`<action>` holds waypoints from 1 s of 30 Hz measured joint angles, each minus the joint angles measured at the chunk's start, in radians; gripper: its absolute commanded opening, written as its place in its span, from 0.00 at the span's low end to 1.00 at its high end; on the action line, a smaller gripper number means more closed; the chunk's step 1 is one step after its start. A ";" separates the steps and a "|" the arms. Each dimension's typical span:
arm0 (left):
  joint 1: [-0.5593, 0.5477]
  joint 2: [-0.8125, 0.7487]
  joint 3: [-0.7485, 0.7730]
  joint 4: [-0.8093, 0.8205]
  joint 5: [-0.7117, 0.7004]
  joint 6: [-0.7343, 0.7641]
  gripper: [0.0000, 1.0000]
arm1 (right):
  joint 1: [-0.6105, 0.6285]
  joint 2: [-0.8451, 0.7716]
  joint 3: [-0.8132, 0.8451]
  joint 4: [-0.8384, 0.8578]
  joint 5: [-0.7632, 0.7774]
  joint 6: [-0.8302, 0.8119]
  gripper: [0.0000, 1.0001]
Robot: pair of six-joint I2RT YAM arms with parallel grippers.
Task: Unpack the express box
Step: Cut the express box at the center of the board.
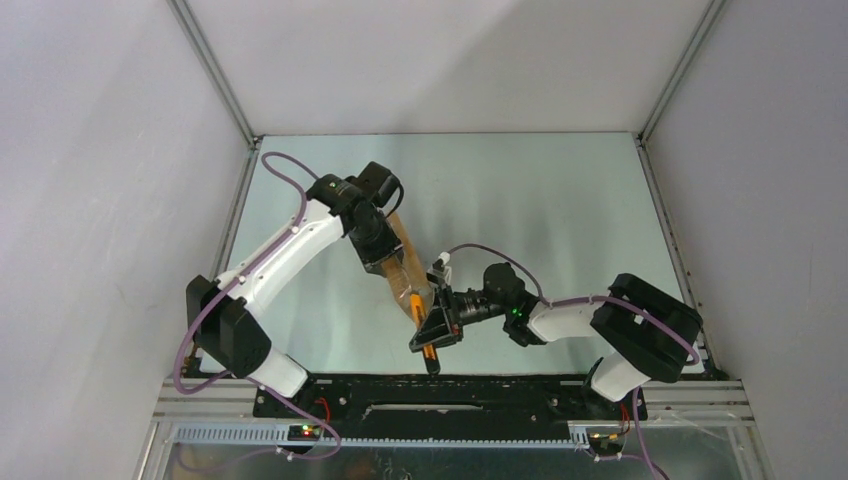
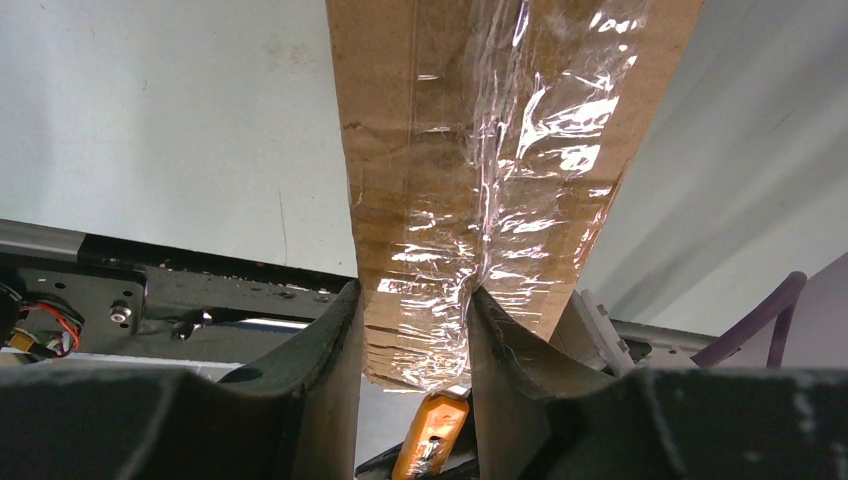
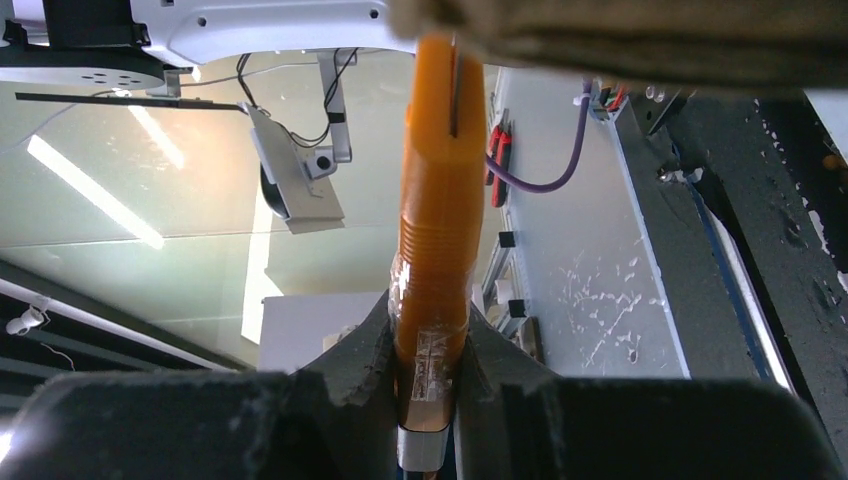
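The express box (image 1: pixel 407 272) is a brown cardboard parcel with clear tape, held up above the table's middle. My left gripper (image 1: pixel 385 262) is shut on it; in the left wrist view the taped box (image 2: pixel 470 170) runs up from between my fingers (image 2: pixel 325 360). My right gripper (image 1: pixel 437 330) is shut on the orange utility knife (image 1: pixel 428 345). In the right wrist view the knife (image 3: pixel 438 190) points up, its tip meeting the box's edge (image 3: pixel 620 30) at the top of the frame. The knife's tip also shows below the box in the left wrist view (image 2: pixel 430 435).
The pale green table (image 1: pixel 560 210) spreads around both arms, with grey enclosure walls on three sides. A black rail (image 1: pixel 450 385) with the arm bases runs along the near edge. Purple cables loop off both arms.
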State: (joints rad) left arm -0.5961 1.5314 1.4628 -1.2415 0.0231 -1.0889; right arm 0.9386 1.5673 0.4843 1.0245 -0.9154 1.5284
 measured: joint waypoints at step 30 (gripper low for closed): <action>0.013 -0.036 -0.031 0.024 0.015 -0.100 0.00 | 0.016 -0.126 0.080 -0.469 0.088 -0.304 0.00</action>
State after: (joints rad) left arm -0.5831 1.4952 1.4315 -1.2175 0.0383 -1.1885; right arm 0.9550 1.4418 0.5648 0.5552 -0.8272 1.2243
